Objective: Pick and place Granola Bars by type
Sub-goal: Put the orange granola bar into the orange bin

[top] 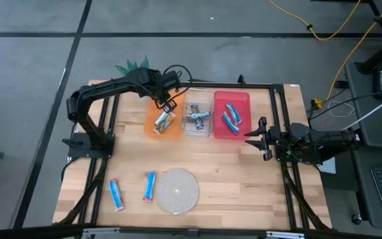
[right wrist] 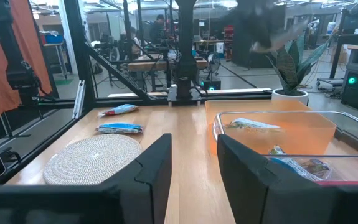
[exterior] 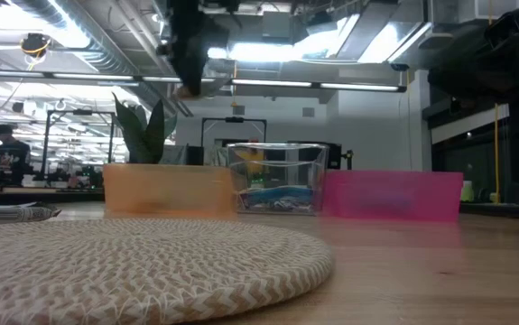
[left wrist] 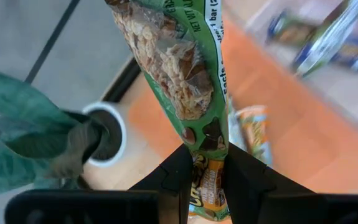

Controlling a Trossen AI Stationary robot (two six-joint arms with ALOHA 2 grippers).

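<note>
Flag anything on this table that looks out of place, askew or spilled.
Nothing spilled or damaged. Two blue bars lie loose beside the woven mat, still unsorted. The left gripper holds a green bar above the orange bin; the right gripper waits, open.

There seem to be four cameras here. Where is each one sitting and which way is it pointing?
High view: overhead, looking straight down on the table; both arms show.
Low view: at tabletop height, looking level over the woven mat toward the three bins.
Left wrist view: on the left arm, looking past the left gripper, shut on a green granola bar, above the orange bin.
Right wrist view: on the right arm, past the open right gripper, across the table.
Shared: the mat and orange bin.
</note>
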